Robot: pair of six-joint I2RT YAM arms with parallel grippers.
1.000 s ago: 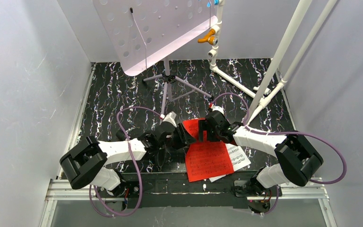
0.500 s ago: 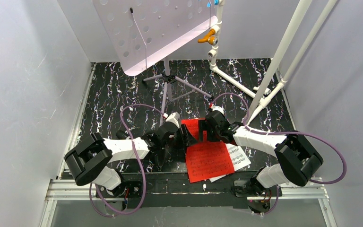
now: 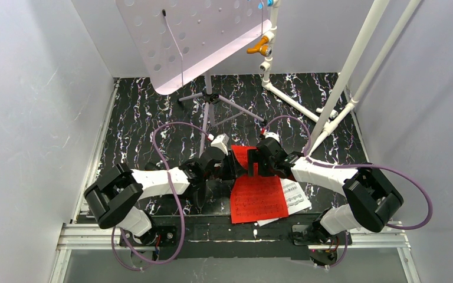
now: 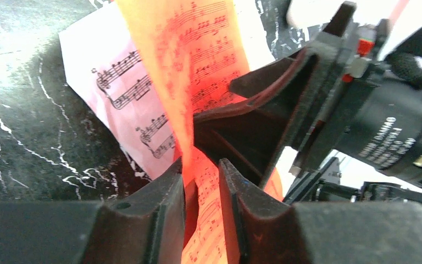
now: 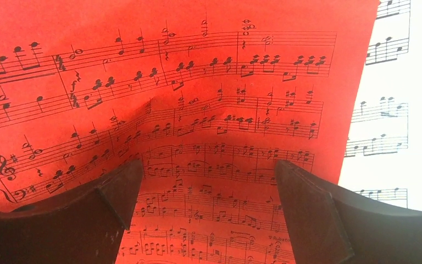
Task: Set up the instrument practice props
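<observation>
The lilac perforated music stand [image 3: 194,35] rises at the back on tripod legs [image 3: 209,103]. A red sheet-music page [image 3: 259,197] lies over a white page [image 3: 298,194] at the near middle of the marbled mat. My left gripper [image 3: 231,167] has come in from the left. In the left wrist view its fingers [image 4: 165,192] stand close together around the raised edge of the red page [image 4: 198,55], with a narrow gap still showing. My right gripper [image 3: 253,162] is open, its fingers [image 5: 115,192] set wide apart on the buckled red page [image 5: 198,71].
A white pipe frame [image 3: 354,65] with an orange tap [image 3: 259,44] stands at the back right. Grey walls close in on both sides. Purple cables loop over both arms. The white page [image 5: 401,110] shows beside the red one.
My left arm has reached right to the red page's edge and its jaws have narrowed around it. The red page has shifted slightly left and buckled. The right arm holds still.
</observation>
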